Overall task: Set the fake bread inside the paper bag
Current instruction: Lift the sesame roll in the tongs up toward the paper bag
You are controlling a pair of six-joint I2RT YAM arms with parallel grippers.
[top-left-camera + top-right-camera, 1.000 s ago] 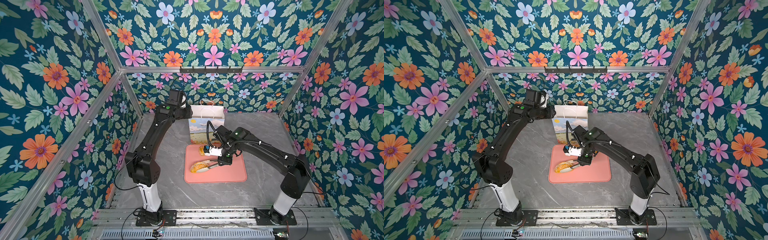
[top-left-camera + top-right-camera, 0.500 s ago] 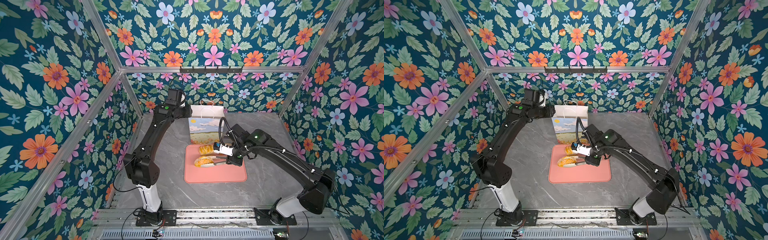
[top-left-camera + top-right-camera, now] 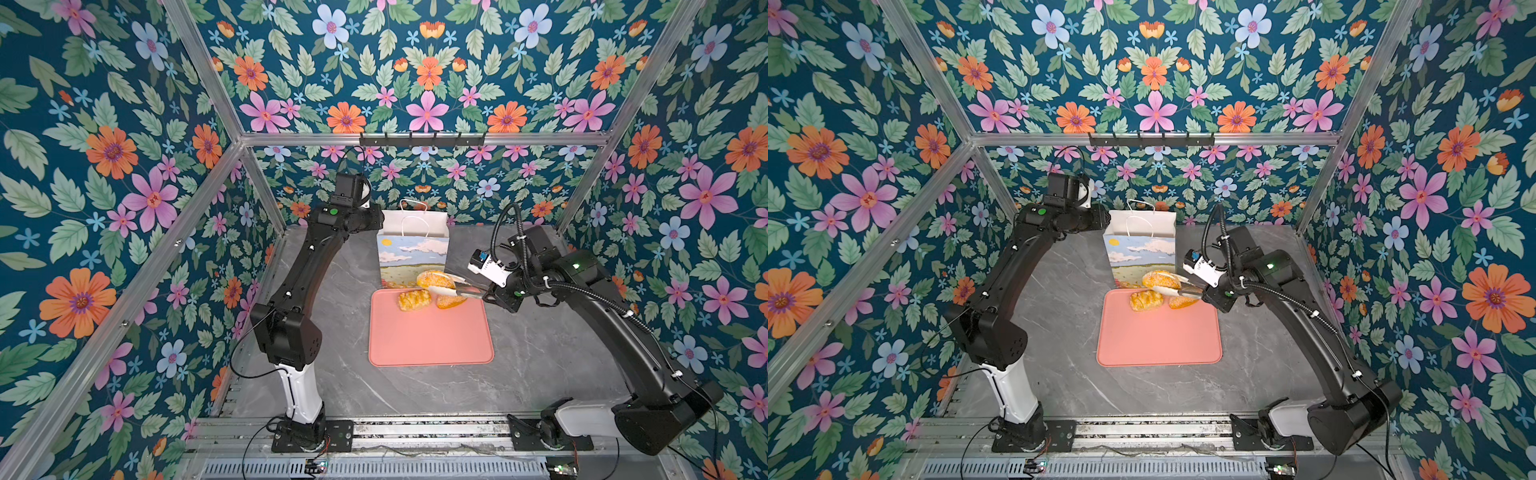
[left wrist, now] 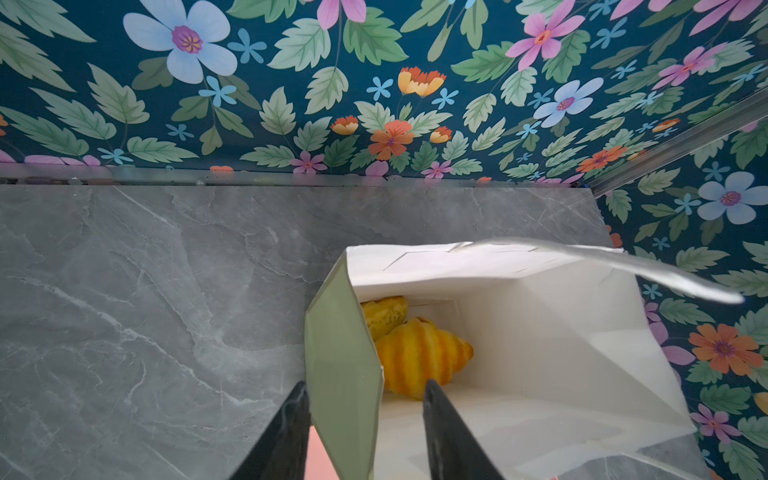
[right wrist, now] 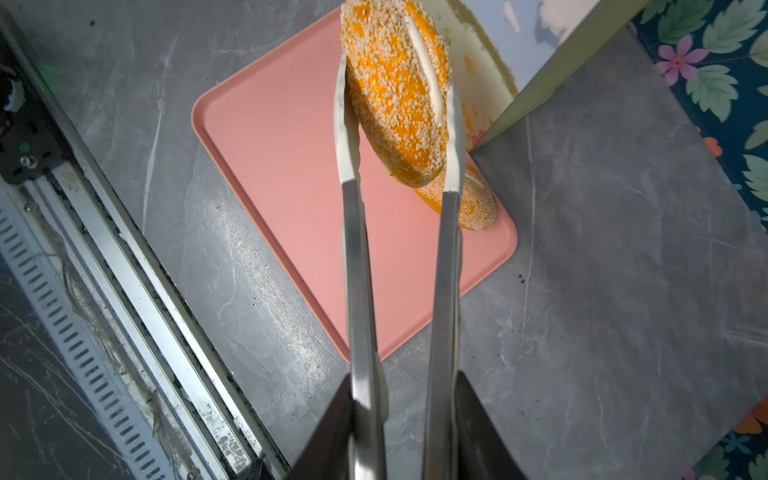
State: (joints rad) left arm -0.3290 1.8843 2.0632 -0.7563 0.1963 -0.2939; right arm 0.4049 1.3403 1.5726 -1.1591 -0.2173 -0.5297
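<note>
My right gripper (image 5: 399,384) is shut on metal tongs (image 5: 442,266), and the tongs pinch a sesame-speckled roll (image 5: 397,91) of fake bread. In both top views that roll (image 3: 434,279) (image 3: 1160,279) hangs just in front of the paper bag (image 3: 413,249) (image 3: 1140,249), above the pink tray's back edge. A lattice pastry (image 3: 413,299) and a second roll (image 3: 451,301) lie on the tray (image 3: 430,336). My left gripper (image 4: 365,399) stands open astride the bag's side wall (image 4: 343,353), one finger inside. A croissant and another yellow piece of bread lie in the bag.
The bag stands upright at the back of the grey marble table (image 3: 540,353), close to the floral back wall. The tray's front half is bare. A metal rail (image 3: 374,432) runs along the table's front edge.
The right arm has lifted the sesame roll off the tray with the tongs and carried it back toward the bag. The left arm has stayed at the bag.
</note>
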